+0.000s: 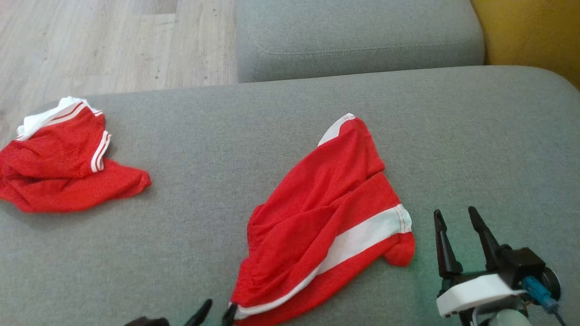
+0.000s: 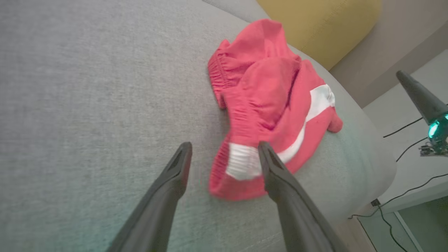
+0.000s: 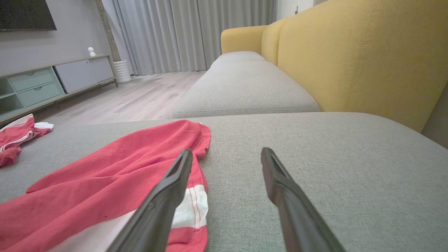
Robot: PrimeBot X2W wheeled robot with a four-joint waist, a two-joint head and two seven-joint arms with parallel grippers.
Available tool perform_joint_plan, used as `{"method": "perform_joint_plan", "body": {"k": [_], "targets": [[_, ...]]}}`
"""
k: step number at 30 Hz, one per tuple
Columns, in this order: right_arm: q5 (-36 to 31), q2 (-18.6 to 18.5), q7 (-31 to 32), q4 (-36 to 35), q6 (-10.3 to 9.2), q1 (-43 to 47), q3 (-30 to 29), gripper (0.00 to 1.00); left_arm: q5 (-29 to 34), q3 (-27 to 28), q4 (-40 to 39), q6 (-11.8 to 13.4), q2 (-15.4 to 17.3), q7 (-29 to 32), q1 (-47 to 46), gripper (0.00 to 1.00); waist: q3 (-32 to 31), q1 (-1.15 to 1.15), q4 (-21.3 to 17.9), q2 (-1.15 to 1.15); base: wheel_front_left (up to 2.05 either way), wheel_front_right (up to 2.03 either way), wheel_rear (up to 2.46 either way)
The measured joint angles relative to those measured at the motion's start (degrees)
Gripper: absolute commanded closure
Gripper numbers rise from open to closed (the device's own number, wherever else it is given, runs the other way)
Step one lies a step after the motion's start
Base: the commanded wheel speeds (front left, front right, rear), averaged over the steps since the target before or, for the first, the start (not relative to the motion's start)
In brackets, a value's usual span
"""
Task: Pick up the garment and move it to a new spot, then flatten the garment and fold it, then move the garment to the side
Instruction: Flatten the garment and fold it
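The garment (image 1: 326, 213), red mesh shorts with a white stripe, lies rumpled on the grey sofa cushion (image 1: 204, 136), stretching from the near edge toward the back. My left gripper (image 1: 220, 307) is open at the bottom edge, its fingertips right at the garment's near waistband corner. In the left wrist view the left gripper (image 2: 224, 148) stands open over the cushion, the garment (image 2: 269, 94) just beyond and partly behind its right finger. My right gripper (image 1: 454, 211) is open and empty, just right of the garment's striped leg. From the right wrist, the right gripper (image 3: 226, 151) hovers low beside the garment (image 3: 105, 171).
A second red garment (image 1: 59, 163) with white trim lies bunched at the cushion's far left edge. Another grey cushion (image 1: 358, 36) and a yellow backrest (image 1: 530, 31) lie behind. Wooden floor (image 1: 113, 40) is beyond the left side. Cables (image 2: 402, 129) run across the floor past the cushion's end.
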Motion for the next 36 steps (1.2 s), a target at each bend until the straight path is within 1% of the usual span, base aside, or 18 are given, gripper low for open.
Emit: {"method": "perform_joint_plan", "body": {"k": [4, 7, 9, 10, 13, 15, 17, 21, 24, 27, 30, 36], "targets": [[-0.2, 0.0, 0.0, 0.0, 0.0, 0.0, 0.2, 0.0, -0.5, 2.3, 2.9, 0.1, -0.3, -1.9, 0.0, 0.0, 0.1, 0.01, -0.1, 0.0, 0.0, 0.0, 0.0], [-0.2, 0.0, 0.0, -0.1, 0.0, 0.0, 0.0, 0.0, 0.9, 5.3, 3.4, 2.7, -0.3, -3.1, 0.0, 0.0, 0.2, 0.01, -0.3, 0.0, 0.0, 0.0, 0.0], [-0.2, 0.0, 0.0, -0.1, 0.0, 0.0, -0.2, 0.0, 2.7, 7.5, 2.4, 4.3, -0.5, -3.4, 0.1, 0.0, 0.2, 0.01, -0.5, 0.0, 0.0, 0.0, 0.0], [-0.2, 0.0, 0.0, -0.2, 0.0, 0.0, -0.2, 0.0, 4.1, 8.4, 1.4, 4.7, -0.6, -3.6, 0.1, 0.0, 0.3, 0.01, -0.6, 0.0, 0.0, 0.0, 0.0], [-0.2, 0.0, 0.0, -0.4, -0.01, 0.0, -0.2, 0.0, 9.6, 9.0, -2.6, 5.1, -1.7, -3.6, -0.1, 0.0, 0.5, 0.01, -1.1, 0.0, 0.0, 0.0, 0.0], [-0.2, 0.0, 0.0, -0.4, 0.0, 0.0, 0.1, 0.0, 12.8, 7.7, -4.5, 4.6, -3.0, -3.6, -0.4, 0.0, 0.6, 0.01, -1.7, 0.0, 0.0, 0.0, 0.0], [-0.2, 0.0, 0.0, -0.5, 0.0, 0.0, 0.5, 0.0, 15.5, 5.2, -5.4, 4.1, -4.2, -3.6, -1.4, 0.0, 0.8, 0.01, -2.5, 0.0, 0.0, 0.0, 0.0], [-0.2, 0.0, 0.0, -0.7, 0.0, -0.3, 1.7, 0.0, 18.9, 0.7, -5.3, 3.0, -7.0, -2.1, -6.4, 0.0, 1.6, 0.01, -4.3, 0.0, 0.0, 0.0, 0.0], [-0.2, 0.0, 0.0, -1.0, 0.0, -0.7, 2.1, 0.0, 20.9, -2.3, -3.3, 2.0, -9.5, 0.1, -11.3, 0.0, 2.5, 0.01, -5.7, 0.0, 0.0, 0.0, 0.0], [0.1, 0.0, 0.0, -1.0, 0.0, -1.5, 2.2, 0.0, 22.6, -4.5, 1.1, 2.0, -11.5, 2.3, -14.8, 0.0, 3.5, 0.01, -7.3, 0.0, 0.0, 0.0, 0.0], [0.3, 0.0, 0.0, -1.1, 0.0, -2.4, 2.5, 0.0, 24.9, -5.9, 5.7, 2.3, -12.0, 3.8, -16.6, 0.0, 4.4, 0.01, -8.9, 0.0, 0.0, 0.0, 0.0], [0.5, 0.0, 0.0, -1.2, 0.0, -2.6, 2.1, 0.0, 25.4, -5.8, 10.9, 5.4, -12.6, 5.0, -18.2, 0.0, 5.6, 0.01, -11.3, 0.0, 0.0, 0.0, 0.0]]}}
